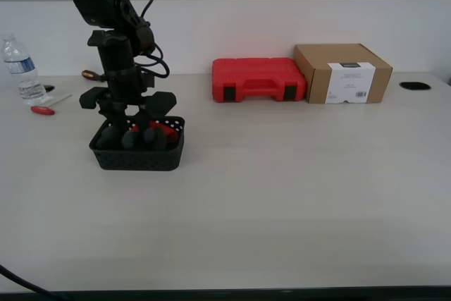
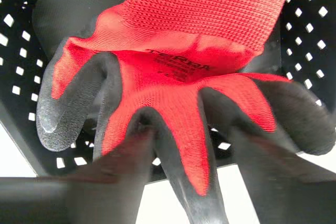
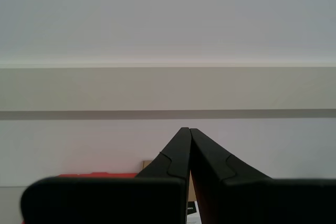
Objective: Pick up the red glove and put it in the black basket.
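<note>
My first gripper [image 2: 184, 145] hangs over the small black lattice-sided plastic basket [image 1: 141, 156], jaws apart around the floppy red fabric glove [image 2: 178, 77] lying inside with grey fingers draped over the rim, so lifting could snag it out.

light: bright, even | shadows: soft, faint | blur: first wrist view foreground | glare: none
</note>
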`<action>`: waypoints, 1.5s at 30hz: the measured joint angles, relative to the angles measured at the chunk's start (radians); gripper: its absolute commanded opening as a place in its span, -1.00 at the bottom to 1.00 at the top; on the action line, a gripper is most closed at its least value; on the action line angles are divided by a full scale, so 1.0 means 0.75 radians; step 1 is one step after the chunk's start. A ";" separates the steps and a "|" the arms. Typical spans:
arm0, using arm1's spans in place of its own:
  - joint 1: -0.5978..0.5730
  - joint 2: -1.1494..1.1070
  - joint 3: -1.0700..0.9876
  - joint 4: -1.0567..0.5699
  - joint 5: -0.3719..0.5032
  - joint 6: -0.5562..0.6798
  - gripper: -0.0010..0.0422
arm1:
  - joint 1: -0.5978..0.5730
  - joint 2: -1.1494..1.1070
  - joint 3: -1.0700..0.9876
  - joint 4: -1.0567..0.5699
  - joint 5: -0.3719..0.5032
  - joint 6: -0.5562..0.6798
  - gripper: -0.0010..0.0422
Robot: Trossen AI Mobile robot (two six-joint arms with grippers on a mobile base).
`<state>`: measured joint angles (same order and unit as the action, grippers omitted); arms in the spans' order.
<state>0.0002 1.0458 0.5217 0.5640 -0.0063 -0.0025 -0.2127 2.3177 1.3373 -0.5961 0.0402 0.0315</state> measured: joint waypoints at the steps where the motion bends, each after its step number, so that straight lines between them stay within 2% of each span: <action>1: -0.002 0.000 0.000 0.000 0.001 0.000 -0.95 | 0.001 -0.004 0.000 -0.001 -0.002 -0.008 0.37; 3: 0.000 0.000 0.000 0.000 0.000 0.000 -0.95 | 0.001 -0.027 -0.001 -0.002 -0.003 -0.030 0.46; 6: -0.002 0.000 0.000 0.000 0.000 0.000 -0.95 | 0.003 -0.107 0.001 0.041 -0.024 -0.030 0.28; 10: -0.001 0.000 0.000 0.000 0.001 0.000 -0.95 | 0.004 -0.282 0.001 0.087 -0.032 -0.030 -0.22; 13: -0.001 0.000 0.000 -0.001 0.000 0.000 -0.95 | 0.003 -0.454 -0.002 0.080 -0.030 -0.028 -0.71; 16: -0.001 0.000 0.000 -0.005 0.001 0.000 -0.95 | 0.002 -0.621 -0.003 0.072 0.019 -0.024 -0.97; 20: -0.001 0.000 0.000 -0.018 0.000 0.000 -0.95 | -0.001 -0.888 0.003 0.145 0.105 -0.024 -0.78; 25: 0.000 0.000 0.000 -0.045 0.000 0.000 -0.95 | -0.002 -1.088 0.001 0.303 0.065 -0.014 -0.58; 30: -0.001 0.000 0.000 -0.048 0.000 0.000 -0.95 | -0.003 -1.119 0.001 0.293 0.060 -0.014 -0.26; 33: -0.001 0.000 0.000 -0.048 0.000 0.000 -0.95 | -0.003 -1.118 0.000 0.287 0.060 -0.014 0.20; 37: 0.000 0.000 0.000 -0.049 0.000 0.000 -0.95 | -0.003 -1.114 -0.001 0.286 0.059 -0.014 0.97; 38: -0.001 0.000 0.000 -0.049 0.001 0.000 -0.95 | -0.003 -1.115 -0.001 0.287 0.059 -0.014 0.89; 40: 0.000 0.000 0.000 -0.048 0.001 0.000 -0.95 | -0.003 -1.116 -0.001 0.288 0.060 -0.006 0.44; 41: -0.001 0.000 0.000 -0.048 0.000 0.000 -0.95 | -0.003 -1.116 -0.001 0.287 0.059 -0.008 0.03; 42: -0.001 0.000 0.000 -0.049 0.000 0.000 -0.95 | -0.003 -1.116 -0.001 0.287 0.059 -0.007 -0.22; 44: -0.001 0.000 0.000 -0.049 0.000 0.000 -0.95 | -0.003 -1.116 -0.001 0.288 0.060 -0.009 -0.93; 45: 0.001 0.000 0.000 -0.049 0.001 0.000 -0.95 | -0.003 -1.116 -0.001 0.288 0.059 -0.008 -0.96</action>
<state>0.0006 1.0458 0.5217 0.5274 -0.0059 -0.0025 -0.2146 1.4807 1.3365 -0.3801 0.0845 0.0257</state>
